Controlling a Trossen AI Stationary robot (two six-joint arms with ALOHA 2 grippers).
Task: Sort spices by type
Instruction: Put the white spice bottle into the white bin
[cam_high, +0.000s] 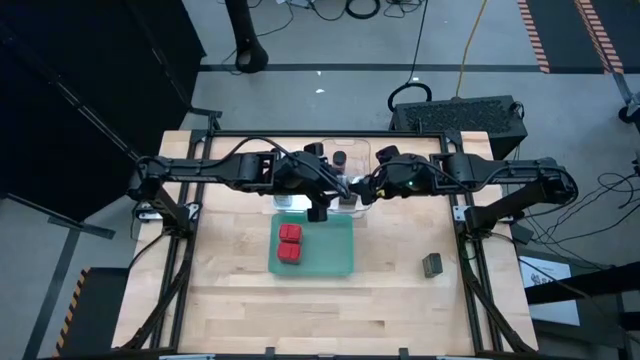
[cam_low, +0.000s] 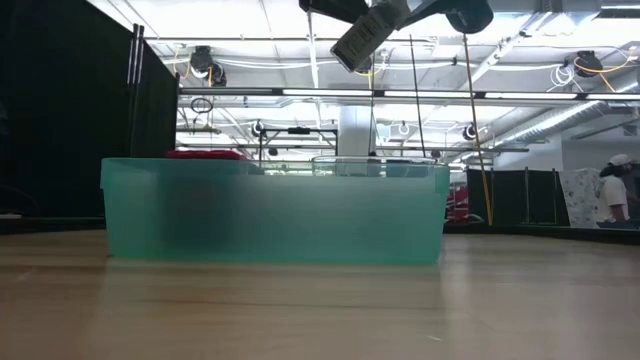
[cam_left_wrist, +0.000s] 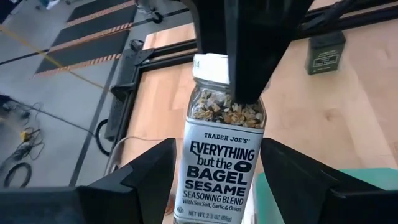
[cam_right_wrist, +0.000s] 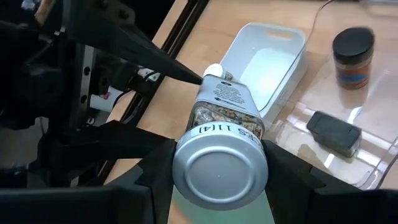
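The jaws of the right gripper were closed on one white-lidded jar (cam_left_wrist: 221, 155) of bagel seasoning, held in the air between the two arms above the far middle of the surface (cam_high: 400, 300). The left gripper (cam_left_wrist: 217, 180) had its jaws on either side of the jar's labelled body, near the base. The right gripper (cam_right_wrist: 219, 165) held the same jar, its jaws at the lid end, which faced that arm's camera. From above, the two grippers met just beyond the far edge of the green tray (cam_high: 335, 262), and the jar showed only as a small pale shape between them. In the level view the jar hung tilted, high above the tray and clear of it.

Two red tins (cam_high: 290, 244) lay one behind the other in the left half of the green tray. One dark grey tin (cam_high: 432, 264) stood alone on the bare surface, well to the right of the green tray and near the right frame leg. A clear tray (cam_right_wrist: 348, 155) sat at the far side, holding a second dark grey tin (cam_right_wrist: 334, 132) lying flat and a brown dark-lidded jar (cam_right_wrist: 353, 57) standing upright. A white tray (cam_right_wrist: 267, 62) sat just beside the clear one, touching or nearly touching it.

A person (cam_low: 612, 190) stood far off in the room beyond the surface.
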